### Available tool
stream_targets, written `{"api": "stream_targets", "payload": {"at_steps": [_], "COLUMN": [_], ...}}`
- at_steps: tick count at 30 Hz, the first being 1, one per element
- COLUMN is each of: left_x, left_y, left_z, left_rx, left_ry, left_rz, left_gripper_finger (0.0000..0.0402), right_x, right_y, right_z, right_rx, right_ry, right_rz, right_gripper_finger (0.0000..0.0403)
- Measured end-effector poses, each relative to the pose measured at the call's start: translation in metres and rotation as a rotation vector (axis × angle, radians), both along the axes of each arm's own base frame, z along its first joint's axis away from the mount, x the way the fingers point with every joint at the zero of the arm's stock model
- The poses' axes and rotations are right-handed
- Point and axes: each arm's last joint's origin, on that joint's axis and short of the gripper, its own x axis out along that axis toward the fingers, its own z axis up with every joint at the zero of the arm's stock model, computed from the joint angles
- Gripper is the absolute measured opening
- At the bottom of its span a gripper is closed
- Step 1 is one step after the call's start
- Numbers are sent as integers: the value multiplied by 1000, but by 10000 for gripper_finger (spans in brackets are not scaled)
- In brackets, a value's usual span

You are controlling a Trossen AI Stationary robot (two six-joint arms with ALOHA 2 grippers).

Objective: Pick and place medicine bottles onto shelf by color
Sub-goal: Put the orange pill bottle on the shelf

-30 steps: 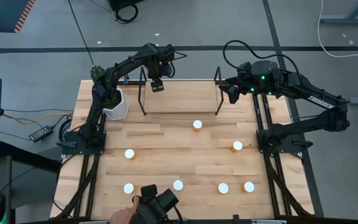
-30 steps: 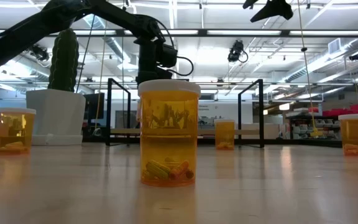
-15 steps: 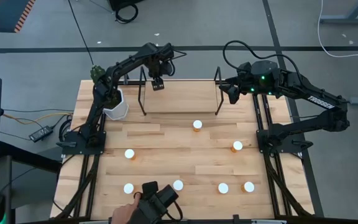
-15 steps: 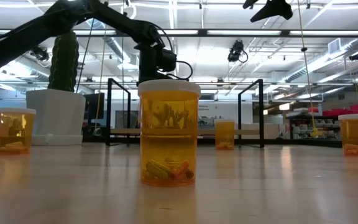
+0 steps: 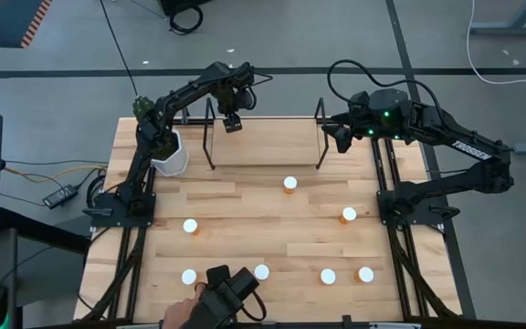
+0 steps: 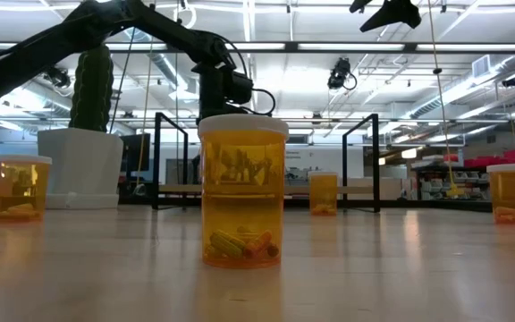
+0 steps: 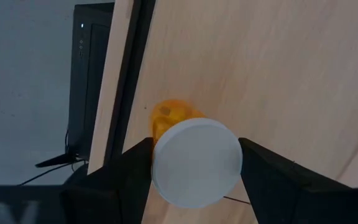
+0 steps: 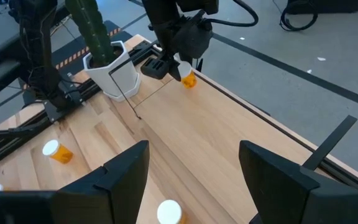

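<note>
My left gripper points down over the far left end of the shelf, a light-wood board between black wire uprights, and is shut on an orange medicine bottle with a white cap. Several more bottles stand upright on the table, among them those in front of the shelf's near side, at the right and at the left. My right gripper hangs open and empty above the shelf's right end. In the low view the nearest bottle hides the held one. My left gripper pinches the bottle's white cap by its rim between the two fingers. The fingers come from above and point down. The orange body hangs below the cap, nearly upright and clear of the board.
A white pot with a cactus stands at the shelf's left. A row of bottles lines the near edge. A person's hand with a dark device reaches in at the near edge. Bare wood lies mid-table.
</note>
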Motion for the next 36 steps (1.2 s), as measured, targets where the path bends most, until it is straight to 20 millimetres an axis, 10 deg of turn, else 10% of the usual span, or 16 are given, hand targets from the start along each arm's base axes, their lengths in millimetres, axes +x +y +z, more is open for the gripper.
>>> {"api": "stream_targets", "payload": {"at_steps": [25, 36], "left_x": [-3, 15], "left_y": [-2, -19], "left_z": [3, 51], "left_rx": [11, 110], "left_ry": [31, -87], "left_rz": [60, 95], "left_gripper_finger": [288, 288], "right_x": [0, 0], "right_y": [0, 0], "right_z": [0, -2], "right_rx": [0, 1], "right_ry": [1, 29], "right_rz": [9, 13], "right_gripper_finger": [257, 257]}}
